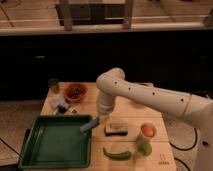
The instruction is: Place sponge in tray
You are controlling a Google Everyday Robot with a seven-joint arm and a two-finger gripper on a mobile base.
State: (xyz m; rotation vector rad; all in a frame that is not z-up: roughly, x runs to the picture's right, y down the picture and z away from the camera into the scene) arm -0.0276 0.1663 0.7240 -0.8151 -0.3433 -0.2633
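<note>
My arm (150,97) reaches in from the right and bends down over the middle of the worktop (130,107). My gripper (98,121) hangs just past the right rim of the tray (55,142), low over its far right corner. Its fingers are closed tight on the sponge (89,125), which sticks out toward the left and tilts down over the tray's right edge. The sponge is a small flat blue-grey pad, and I cannot tell whether its lower end touches the rim or floats just above it.

The tray is a large shallow green square at the near left of the worktop, and its floor is bare. Just right of my gripper lies a block with a cream top and a dark bottom layer (116,129), flat on the wood. Right of that sits a small bowl holding something orange (147,131), and just nearer, a green cup (143,147). A green pepper (117,154) lies along the near edge between the tray and the cup. At the far left stand a red bowl with dark contents (75,92), a small dark can (53,85), and a few small items I cannot make out.
</note>
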